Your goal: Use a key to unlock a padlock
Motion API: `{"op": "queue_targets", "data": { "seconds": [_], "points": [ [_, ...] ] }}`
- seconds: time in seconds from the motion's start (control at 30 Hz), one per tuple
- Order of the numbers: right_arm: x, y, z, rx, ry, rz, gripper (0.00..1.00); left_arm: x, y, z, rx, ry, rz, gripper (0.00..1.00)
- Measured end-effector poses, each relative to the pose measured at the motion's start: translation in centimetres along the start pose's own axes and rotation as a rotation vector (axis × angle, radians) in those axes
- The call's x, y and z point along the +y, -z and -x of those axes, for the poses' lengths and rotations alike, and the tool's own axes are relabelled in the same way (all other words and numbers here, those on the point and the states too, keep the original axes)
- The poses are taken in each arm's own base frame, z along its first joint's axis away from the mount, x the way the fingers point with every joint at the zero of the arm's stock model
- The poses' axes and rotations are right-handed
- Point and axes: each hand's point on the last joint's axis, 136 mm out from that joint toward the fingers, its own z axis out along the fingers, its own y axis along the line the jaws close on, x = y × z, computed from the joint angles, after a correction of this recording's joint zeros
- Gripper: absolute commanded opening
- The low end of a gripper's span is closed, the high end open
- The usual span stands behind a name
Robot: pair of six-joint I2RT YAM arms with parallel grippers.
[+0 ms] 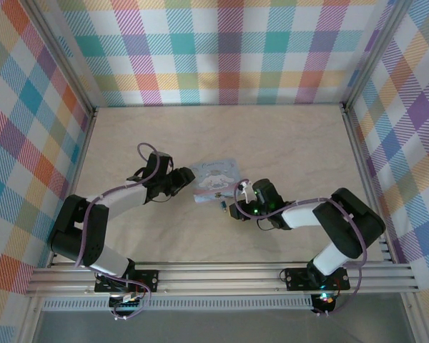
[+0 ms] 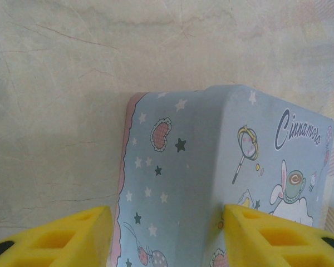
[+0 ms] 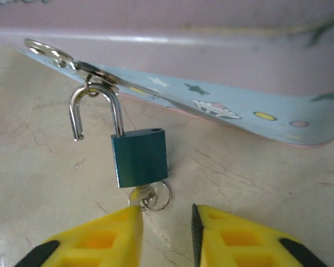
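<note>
**Item 1. My right claw** (image 3: 166, 208). The yellow fingers stand a narrow gap apart and clamp nothing. My left fingertip (image 3: 131, 214) is close to the head of the key; the other finger is clear of it.

**Item 2. Key** (image 3: 139, 196). Small and silvery, it is seated in the underside of the padlock. A thin split ring (image 3: 158, 196) hangs from it, just above the gap between my fingers.

**Item 3. Padlock** (image 3: 139, 158). It has a blue-green body and lies on the table (image 3: 256, 183) just ahead of my right claw. The shackle (image 3: 94, 108) is sprung, one leg free of the body, and its bow is hooked through a silvery clasp (image 3: 72, 61) at the edge of the tin. From overhead the padlock (image 1: 220, 205) is a dark speck below the tin's near edge.

**Item 4. My left claw** (image 2: 166, 210). It is about half open and closed on the tin, one yellow finger (image 2: 72, 236) against each side.

**Item 5. Tin** (image 2: 178, 183). It is pale blue and printed with stars and a cartoon. It sits mid-table (image 1: 216, 177) between my two claws.
</note>
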Motion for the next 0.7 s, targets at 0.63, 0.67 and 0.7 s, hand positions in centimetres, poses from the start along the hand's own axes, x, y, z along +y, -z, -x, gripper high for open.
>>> {"op": "queue_targets", "data": {
  "seconds": [0.63, 0.67, 0.7],
  "points": [
    [1.9, 2.0, 5.9, -0.117, 0.015, 0.066, 0.59, 0.3, 0.4, -0.5, -0.012, -0.011, 0.012, 0.54],
    [1.8, 1.8, 6.2, -0.119, 0.012, 0.069, 0.59, 0.3, 0.5, -0.6, -0.014, -0.013, 0.014, 0.54],
    [1.6, 1.5, 6.5, -0.118, 0.008, 0.072, 0.6, 0.2, 0.5, -0.7, -0.014, -0.015, 0.015, 0.54]
  ]
}}
